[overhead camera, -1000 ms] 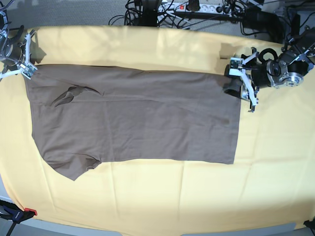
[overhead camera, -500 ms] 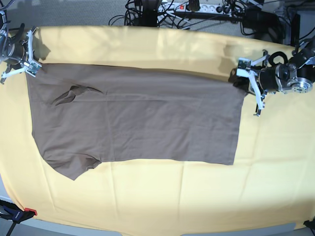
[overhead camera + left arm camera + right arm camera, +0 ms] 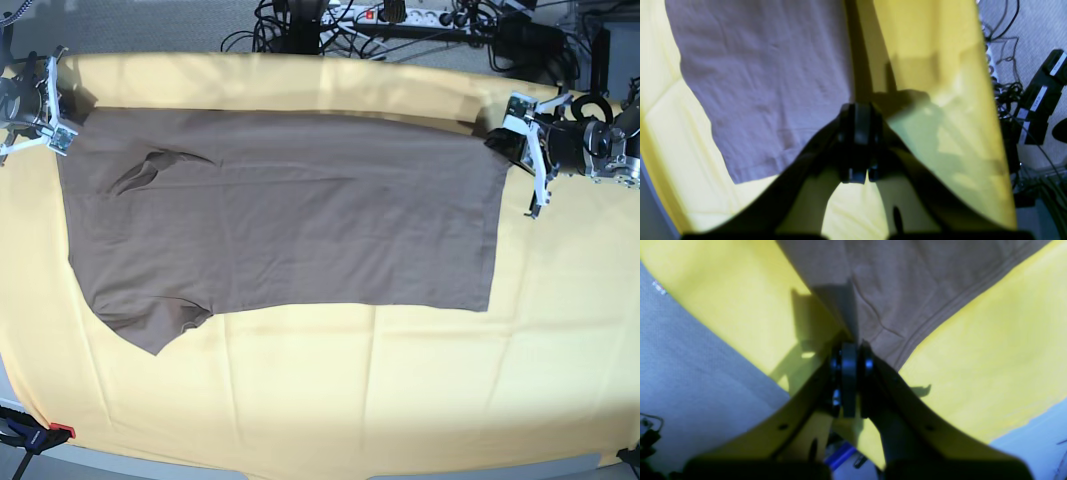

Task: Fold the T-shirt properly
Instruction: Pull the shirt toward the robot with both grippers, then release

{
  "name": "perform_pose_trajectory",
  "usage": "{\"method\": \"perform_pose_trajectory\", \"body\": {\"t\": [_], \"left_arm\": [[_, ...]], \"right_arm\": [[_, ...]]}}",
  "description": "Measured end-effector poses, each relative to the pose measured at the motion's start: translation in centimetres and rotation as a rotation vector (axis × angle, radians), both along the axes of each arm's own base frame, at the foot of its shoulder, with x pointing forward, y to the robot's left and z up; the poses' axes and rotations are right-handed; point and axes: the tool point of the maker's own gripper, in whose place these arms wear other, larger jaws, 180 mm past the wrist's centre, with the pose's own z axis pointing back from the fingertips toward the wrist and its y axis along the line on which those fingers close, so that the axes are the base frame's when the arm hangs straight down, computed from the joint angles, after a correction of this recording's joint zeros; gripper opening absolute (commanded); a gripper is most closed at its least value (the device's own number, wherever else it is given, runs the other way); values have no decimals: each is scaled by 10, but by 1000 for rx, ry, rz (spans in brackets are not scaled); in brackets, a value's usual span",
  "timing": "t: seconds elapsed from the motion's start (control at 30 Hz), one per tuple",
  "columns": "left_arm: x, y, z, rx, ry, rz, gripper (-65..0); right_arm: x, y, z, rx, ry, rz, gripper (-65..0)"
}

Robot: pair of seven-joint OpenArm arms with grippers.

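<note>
so the left gripper [image 3: 527, 150] is pinched shut on one corner of the t-shirt [image 3: 290, 220], and the right gripper [image 3: 55, 110] pinches another, above the yellow cloth [image 3: 400, 390].

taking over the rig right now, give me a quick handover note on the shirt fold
Left end effector: shut on the T-shirt's far hem corner.
Right end effector: shut on the far shoulder corner.
T-shirt lies lengthwise on the yellow cloth, already folded in half along its length, far edge held taut between the two arms, one sleeve sticking out at the near side.
Left: tuck that sleeve in, fold the shirt across its length, then release.
</note>
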Motion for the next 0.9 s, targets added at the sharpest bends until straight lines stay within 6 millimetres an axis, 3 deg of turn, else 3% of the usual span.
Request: {"method": "perform_pose_trajectory", "body": {"t": [0.3, 0.5, 0.7, 0.9], "left_arm": [[-23, 4, -3, -5, 73, -16, -650], [-44, 6, -2, 19, 115, -50, -650], [-47, 8, -1, 26, 120, -56, -650], [-53, 11, 0, 31, 145, -50, -650]], "right_arm": [[-15, -2, -2, -5, 79, -30, -650], [-40, -1, -1, -39, 152, 38, -650], [-60, 1, -5, -61, 197, 71, -650], [-60, -3, -5, -82, 194, 77, -650]]}}
